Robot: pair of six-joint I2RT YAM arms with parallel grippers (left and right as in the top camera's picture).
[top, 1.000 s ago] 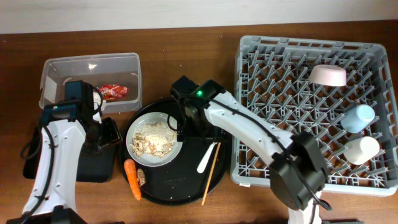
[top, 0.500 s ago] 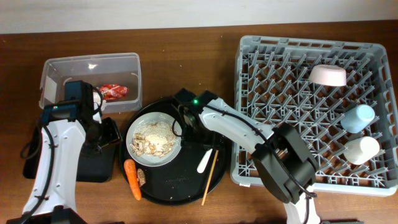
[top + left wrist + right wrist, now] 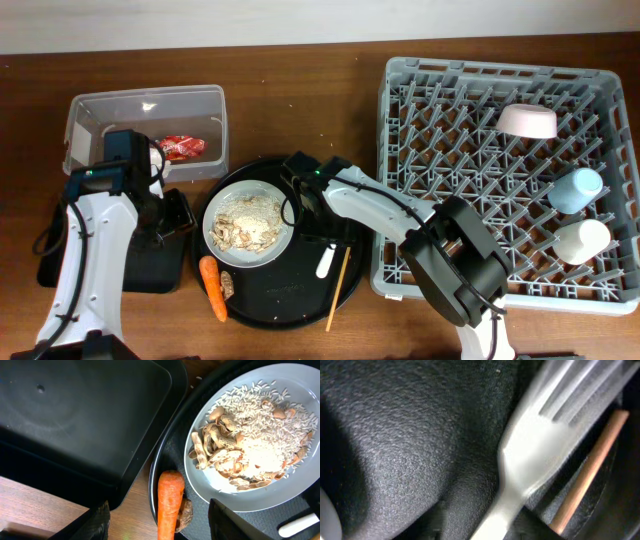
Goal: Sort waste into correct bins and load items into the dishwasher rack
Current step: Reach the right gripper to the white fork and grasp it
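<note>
My right gripper (image 3: pixel 335 236) is down on the round black tray, jaws open astride the handle of the white fork (image 3: pixel 328 258) (image 3: pixel 535 450), a gap showing on one side; the right wrist view is blurred. One wooden chopstick (image 3: pixel 339 285) (image 3: pixel 590 472) lies beside the fork. The white plate (image 3: pixel 214 212) (image 3: pixel 260 505) carries beige food scraps (image 3: pixel 248 222) (image 3: pixel 240 445). The carrot (image 3: pixel 212 287) (image 3: pixel 169 500) and the brown scrap (image 3: pixel 227 284) (image 3: pixel 184 512) lie below it. My left gripper (image 3: pixel 172 215) (image 3: pixel 167 522) hangs open and empty over the black rectangular tray (image 3: pixel 150 272) (image 3: pixel 75 420).
The clear tub (image 3: pixel 90 110) at the back left holds the red wrapper (image 3: pixel 182 147). The grey dishwasher rack (image 3: pixel 400 275) fills the right side, with the pink bowl (image 3: pixel 528 121), blue cup (image 3: pixel 577 188) and white cup (image 3: pixel 583 240) in it. The round black tray (image 3: pixel 290 300) sits in the middle.
My right gripper has moved from beside the plate down and right to the fork, and its jaws have narrowed around the handle. The left arm has not moved.
</note>
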